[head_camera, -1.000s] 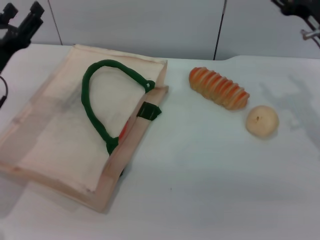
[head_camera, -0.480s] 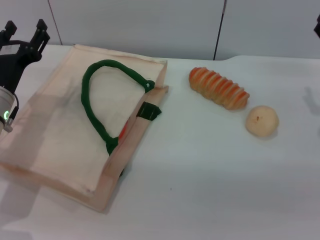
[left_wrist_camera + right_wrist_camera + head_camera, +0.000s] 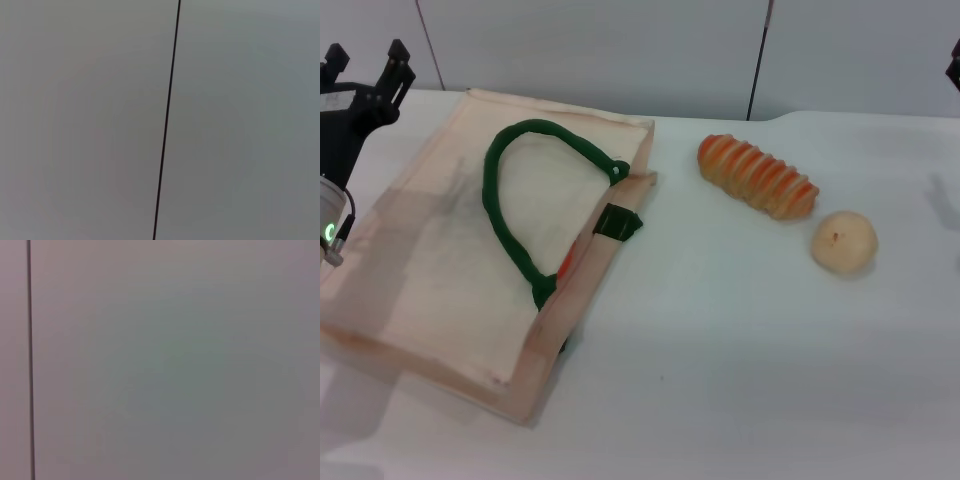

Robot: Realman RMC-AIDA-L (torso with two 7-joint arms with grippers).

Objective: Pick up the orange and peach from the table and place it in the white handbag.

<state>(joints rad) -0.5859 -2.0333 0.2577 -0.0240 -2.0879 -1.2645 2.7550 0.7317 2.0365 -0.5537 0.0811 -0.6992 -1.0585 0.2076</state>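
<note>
The white handbag (image 3: 440,260) lies flat on the left of the table, its green rope handle (image 3: 510,205) resting on top. A small red-orange patch, apparently the orange (image 3: 565,264), peeks out of the bag's mouth; the rest of it is hidden. The peach is out of view. My left gripper (image 3: 367,58) is raised beyond the bag's far left corner, open and holding nothing. Only a dark sliver of my right gripper (image 3: 954,62) shows at the right edge. Both wrist views show just a grey wall with a dark seam.
A striped orange-and-tan loaf-shaped thing (image 3: 757,176) lies right of the bag. A pale beige ball (image 3: 844,241) sits nearer and to its right. The white table (image 3: 720,360) runs to a grey panelled wall behind.
Over the last second my right arm has pulled away past the right edge and its shadow has shifted right to the table's edge in view. My left arm shifted slightly right and lower. The objects have not moved.
</note>
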